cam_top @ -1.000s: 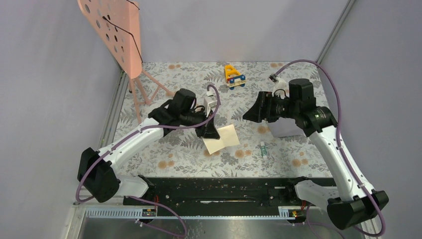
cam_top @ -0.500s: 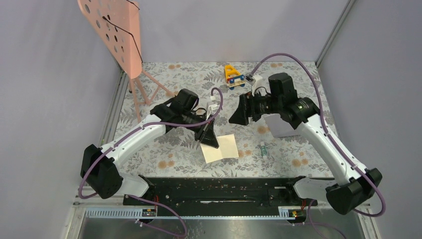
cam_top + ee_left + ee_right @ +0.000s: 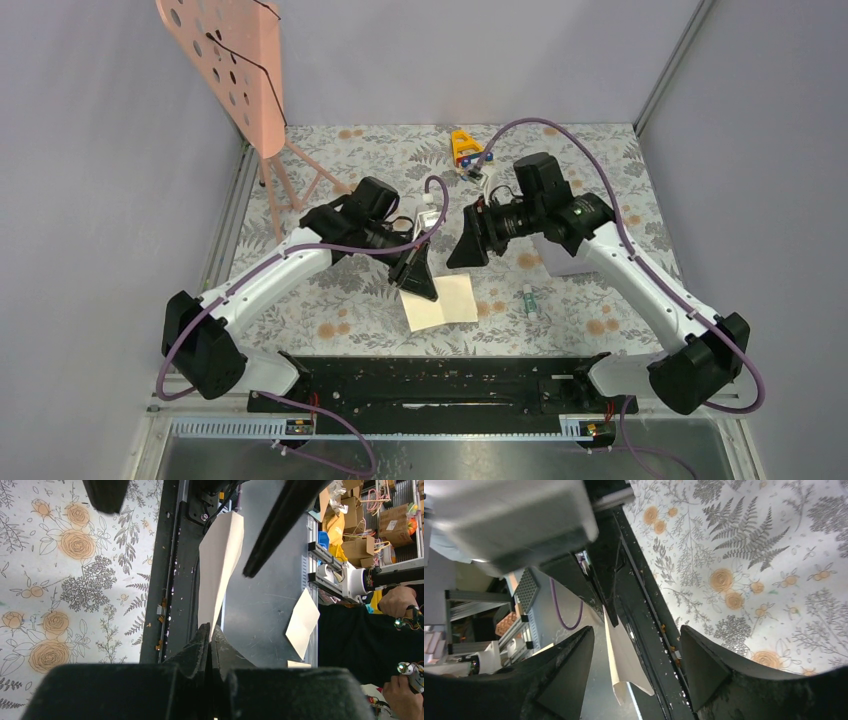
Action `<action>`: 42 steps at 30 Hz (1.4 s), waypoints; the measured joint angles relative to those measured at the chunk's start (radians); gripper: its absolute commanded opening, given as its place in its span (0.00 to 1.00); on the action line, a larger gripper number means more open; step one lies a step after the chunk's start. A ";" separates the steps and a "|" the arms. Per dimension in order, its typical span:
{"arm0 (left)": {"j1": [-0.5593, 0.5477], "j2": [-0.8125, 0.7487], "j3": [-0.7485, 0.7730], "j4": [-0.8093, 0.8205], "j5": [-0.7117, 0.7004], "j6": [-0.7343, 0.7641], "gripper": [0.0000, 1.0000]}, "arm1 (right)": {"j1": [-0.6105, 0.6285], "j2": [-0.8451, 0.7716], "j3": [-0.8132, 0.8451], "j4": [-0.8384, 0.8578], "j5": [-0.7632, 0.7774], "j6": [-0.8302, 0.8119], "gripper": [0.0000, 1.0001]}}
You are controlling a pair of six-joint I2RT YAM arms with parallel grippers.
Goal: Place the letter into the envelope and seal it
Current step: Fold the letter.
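My left gripper [image 3: 418, 285] is shut on the top edge of a cream folded letter [image 3: 440, 303] and holds it tilted above the table. In the left wrist view the letter [image 3: 217, 565] stands edge-on out of my shut left gripper [image 3: 210, 630]. My right gripper [image 3: 468, 245] is open, just right of the left one. In the right wrist view the letter [image 3: 624, 660] hangs between the spread fingers [image 3: 704, 670] of my right gripper [image 3: 634, 672] without touching them. The grey-lilac envelope [image 3: 562, 260] lies flat at the right, partly hidden under my right arm.
A pink perforated stand [image 3: 235, 70] stands at the back left. A yellow toy [image 3: 460, 145] sits at the back centre. A small white-and-green tube [image 3: 528, 300] lies near the envelope. The black base rail [image 3: 440, 375] runs along the near edge.
My right arm has swung left from above the envelope to beside the held letter, jaws open. My left gripper has shifted slightly nearer with the letter.
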 measured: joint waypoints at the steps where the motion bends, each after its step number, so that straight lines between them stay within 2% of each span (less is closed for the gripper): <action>1: 0.000 0.000 0.003 0.000 0.000 0.000 0.00 | 0.000 -0.002 -0.014 0.008 -0.008 0.004 0.70; 4: 0.000 0.000 0.017 -0.001 0.000 -0.002 0.00 | 0.000 -0.013 -0.078 0.040 -0.029 0.028 0.65; 9: 0.000 0.000 0.037 0.005 -0.003 -0.006 0.00 | 0.000 -0.037 -0.201 0.148 -0.057 0.115 0.44; 16: 0.006 -0.004 0.037 0.002 -0.001 -0.027 0.00 | -0.002 -0.070 -0.322 0.360 -0.075 0.285 0.27; 17: 0.007 -0.006 0.037 0.003 -0.001 -0.029 0.00 | -0.003 -0.074 -0.336 0.391 -0.079 0.309 0.26; 18: 0.011 -0.010 0.037 0.003 0.000 -0.031 0.00 | -0.004 -0.076 -0.347 0.422 -0.085 0.334 0.29; 22: 0.036 -0.024 0.037 0.002 0.001 -0.037 0.00 | -0.009 -0.079 -0.401 0.573 -0.137 0.454 0.63; 24: 0.053 -0.026 0.037 0.003 0.000 -0.036 0.00 | -0.011 -0.084 -0.438 0.683 -0.178 0.541 0.70; 27: 0.071 -0.026 0.037 0.005 0.000 -0.036 0.00 | -0.011 -0.086 -0.485 0.857 -0.232 0.667 0.76; 31: 0.074 -0.029 0.039 0.007 0.000 -0.035 0.00 | -0.022 -0.086 -0.504 0.963 -0.249 0.751 0.80; 36: 0.074 -0.058 0.039 0.014 -0.019 -0.033 0.00 | -0.085 -0.104 -0.515 0.957 -0.194 0.768 0.93; 42: 0.075 -0.083 0.045 0.045 -0.037 -0.047 0.00 | -0.175 -0.189 -0.562 0.895 -0.126 0.752 0.99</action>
